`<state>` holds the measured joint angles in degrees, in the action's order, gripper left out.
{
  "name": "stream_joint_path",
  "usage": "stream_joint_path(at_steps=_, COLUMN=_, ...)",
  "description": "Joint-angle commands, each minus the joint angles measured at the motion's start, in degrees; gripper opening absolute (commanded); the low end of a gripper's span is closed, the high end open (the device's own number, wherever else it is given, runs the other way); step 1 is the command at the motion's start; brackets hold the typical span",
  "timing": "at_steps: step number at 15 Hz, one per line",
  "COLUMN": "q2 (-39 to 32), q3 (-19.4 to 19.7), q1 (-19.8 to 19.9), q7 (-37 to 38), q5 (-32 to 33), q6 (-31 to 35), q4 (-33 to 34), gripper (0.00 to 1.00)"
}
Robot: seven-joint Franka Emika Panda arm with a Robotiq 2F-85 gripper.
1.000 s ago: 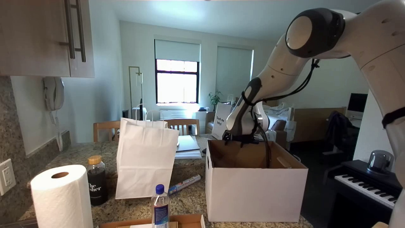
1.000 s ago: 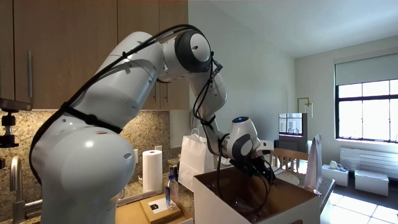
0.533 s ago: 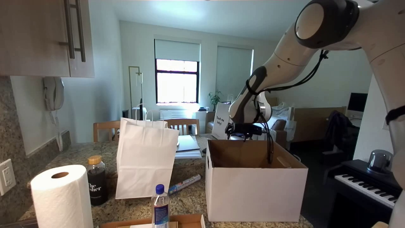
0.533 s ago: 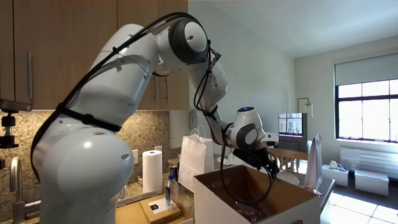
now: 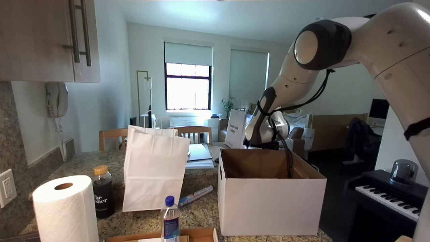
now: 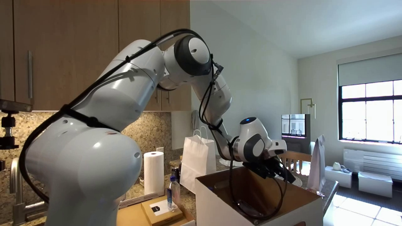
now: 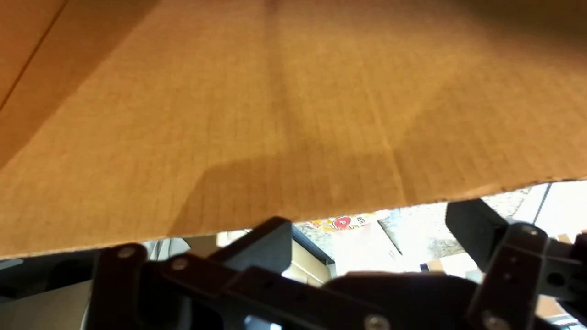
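Up at the far rim of the big white cardboard box with brown insides [image 5: 271,206], at about twelve o'clock if twelve points straight away from you, hangs the black two-finger claw [image 7: 371,227]. Its fingers are wide apart and pinch nothing. In the wrist view the brown wall fills the top, and both fingertips are right by its edge; I can't tell if they touch it. In an exterior view the low part of the claw hides behind that far wall.

The box stands on the speckled stone bench [image 5: 201,216]. A loop of thin black cable [image 5: 289,164] dips into the box at about one o'clock. Something shiny [image 6: 248,206] lies low inside, too hard to make out. Outside the box, a white paper bag with thin handles [image 5: 156,168] stands at nine o'clock, and a see-through plastic bottle with a blue cap [image 5: 170,220] is at eight o'clock.

My guess is that the step now is getting the claw in place by the far wall, with no grip made yet. The next move calls for small, slow shifts and a sharp eye on the rim, so no finger bumps or bends the cardboard. The cable needs room too, as it could catch on the edge.
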<state>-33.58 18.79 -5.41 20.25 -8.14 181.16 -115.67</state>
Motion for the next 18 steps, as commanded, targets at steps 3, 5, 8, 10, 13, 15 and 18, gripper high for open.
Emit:
stream_joint_path(at_steps=3, q2=-1.12, q3=-0.16, q1=-1.06, q7=-1.47, q5=-0.85, q6=2.18, q4=-2.28, gripper=1.0)
stream_joint_path(at_steps=5, q2=2.47, q3=-1.8, q1=0.08, q7=-2.88, q5=-0.71, q6=3.25, q4=-5.34, gripper=1.0)
stream_joint_path(at_steps=8, q2=10.41, q3=-7.73, q1=4.15, q7=-7.65, q5=0.53, q6=9.51, q4=-14.46, gripper=1.0)
stream_joint_path(at_steps=10, q2=15.39, q3=-12.81, q1=8.62, q7=-7.57, q5=3.81, q6=12.28, q4=-19.78, gripper=1.0)
stream_joint_path(at_steps=13, q2=21.15, q3=-19.81, q1=15.23, q7=-5.6, q5=8.05, q6=10.9, q4=-25.23, gripper=1.0)
stream_joint_path(at_steps=15, q2=22.92, q3=-21.85, q1=17.93, q7=-5.16, q5=9.08, q6=5.61, q4=-26.33, gripper=1.0)
stream_joint_path(at_steps=18, q2=22.03, q3=-17.28, q1=15.6, q7=-8.63, q5=4.88, q6=-6.19, q4=-24.29, gripper=1.0)
